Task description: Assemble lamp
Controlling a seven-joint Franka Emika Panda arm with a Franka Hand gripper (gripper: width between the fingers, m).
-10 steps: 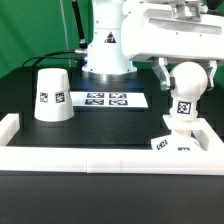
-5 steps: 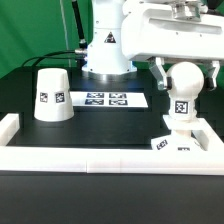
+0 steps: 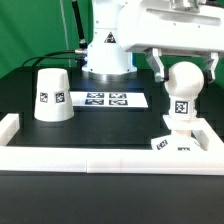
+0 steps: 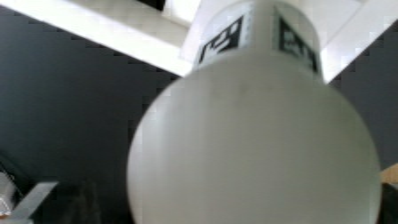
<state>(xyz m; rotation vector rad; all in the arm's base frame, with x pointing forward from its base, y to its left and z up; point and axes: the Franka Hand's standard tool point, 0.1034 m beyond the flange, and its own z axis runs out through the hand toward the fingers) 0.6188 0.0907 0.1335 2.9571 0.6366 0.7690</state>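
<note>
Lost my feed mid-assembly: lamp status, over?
Gripper open, fingers flanking bulb. Bulb upright on base. Shade apart at exterior view's left, not fitted. Nothing in the way.

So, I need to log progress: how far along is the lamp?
Done, it seems: the bulb stands upright on the base; whether it is fully seated I cannot tell. In hand: the gripper straddles the bulb, fingers clear of it, apparently open. Left: the shade sits apart on the table, not yet fitted.
</note>
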